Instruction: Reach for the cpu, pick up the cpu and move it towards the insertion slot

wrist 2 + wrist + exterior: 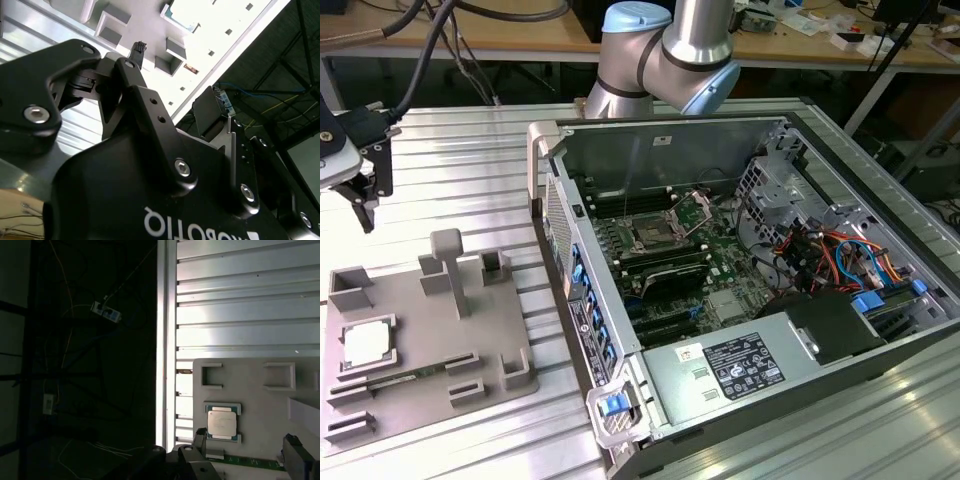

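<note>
Cpu [367, 343] lies flat, metal face up, seated in a shallow recess of the grey fixture [470, 340], toward the exterior view's left. In the first wrist view the cpu [223, 422] sits square in its seat with a thin green rim showing. Nothing touches it.

Claw [372, 195] hangs over the fixture. It is apart from the cpu and empty. Fingers [299, 457] are spread: in the first wrist view two dark tips stand well apart, and the cpu appears near one of them. Claw is well above the cpu. The second wrist view shows the claw's black body and linkage close up, with one fingertip [139, 50] seen against the fixture's pale blocks.

Slot [655, 235] sits on the green board inside the open case [545, 200], which lies on its side just to the exterior view's right of the fixture. It has a dark centre and a silver frame, with the bracket tilted up beside it. It is well apart from cpu and claw. Power supply [740, 365] is at the case's near end, with red, orange and blue cables [830, 255] at the exterior view's right.

The surface is ribbed silver metal slats. Arm base [660, 50] stands at its far side behind the case.

Room: a wooden surface [520, 35] runs along the back with clutter on it, and black hoses [430, 40] hang in front. In the first wrist view, a dark floor [75, 365] lies past the slats' edge, with loose cables and a white power strip [106, 311].
</note>
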Controlling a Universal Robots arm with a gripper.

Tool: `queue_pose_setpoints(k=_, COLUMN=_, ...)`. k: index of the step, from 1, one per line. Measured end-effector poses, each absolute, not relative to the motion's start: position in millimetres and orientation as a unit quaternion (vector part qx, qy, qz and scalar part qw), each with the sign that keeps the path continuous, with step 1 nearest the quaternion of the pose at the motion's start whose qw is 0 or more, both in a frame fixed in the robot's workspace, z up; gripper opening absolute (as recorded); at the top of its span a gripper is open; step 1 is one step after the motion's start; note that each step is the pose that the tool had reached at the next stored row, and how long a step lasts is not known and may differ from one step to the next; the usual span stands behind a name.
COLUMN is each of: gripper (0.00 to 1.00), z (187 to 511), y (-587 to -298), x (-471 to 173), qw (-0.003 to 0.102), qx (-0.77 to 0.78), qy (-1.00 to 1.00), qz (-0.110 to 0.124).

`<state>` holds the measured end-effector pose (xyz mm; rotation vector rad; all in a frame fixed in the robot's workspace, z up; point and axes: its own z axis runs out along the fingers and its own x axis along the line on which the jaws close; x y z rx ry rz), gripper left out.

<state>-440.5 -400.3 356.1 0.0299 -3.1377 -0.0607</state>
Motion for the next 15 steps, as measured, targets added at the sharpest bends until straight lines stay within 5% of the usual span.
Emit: queue_pose_setpoints(k=15, gripper=0.66, z=353.4, y=-400.8, x=-440.5, qw=0.002, qx=0.01, qy=-1.0, qz=-0.019)
